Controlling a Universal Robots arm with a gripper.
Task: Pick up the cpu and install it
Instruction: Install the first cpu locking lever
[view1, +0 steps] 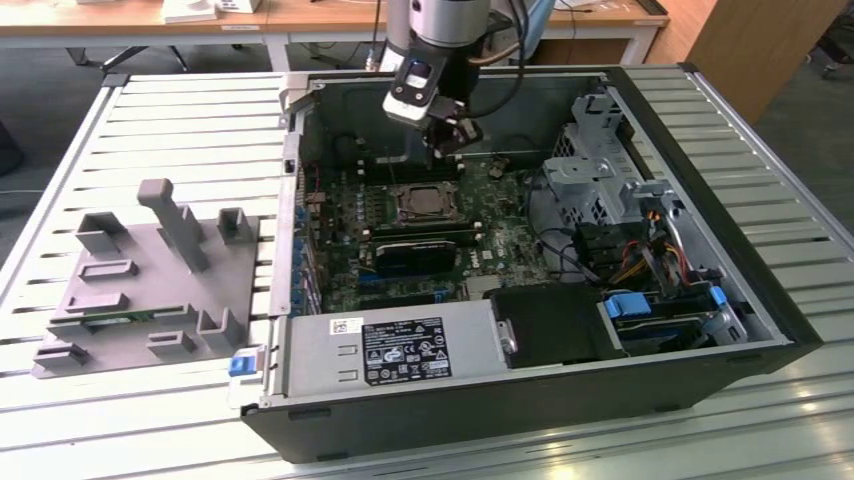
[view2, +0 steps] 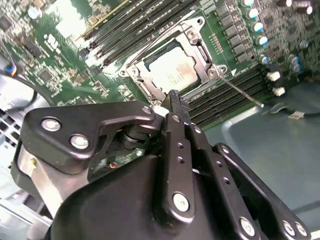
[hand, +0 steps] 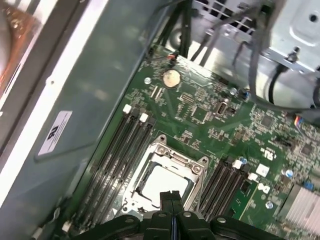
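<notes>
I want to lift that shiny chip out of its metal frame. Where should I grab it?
Probably by two opposite edges, coming straight down from above. The cpu lies flat inside the socket frame, so only its top face shows and its sides are walled in. The gripper hangs just above it, fingers together.

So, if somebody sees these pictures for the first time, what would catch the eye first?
Probably the open computer case lying on the slatted table, its green motherboard exposed. Next, the gripper hanging over the board, fingers pressed together and holding nothing, just above the socket. In both wrist views the silver cpu already sits in that socket. A grey fixture stands at the exterior view's left.
</notes>
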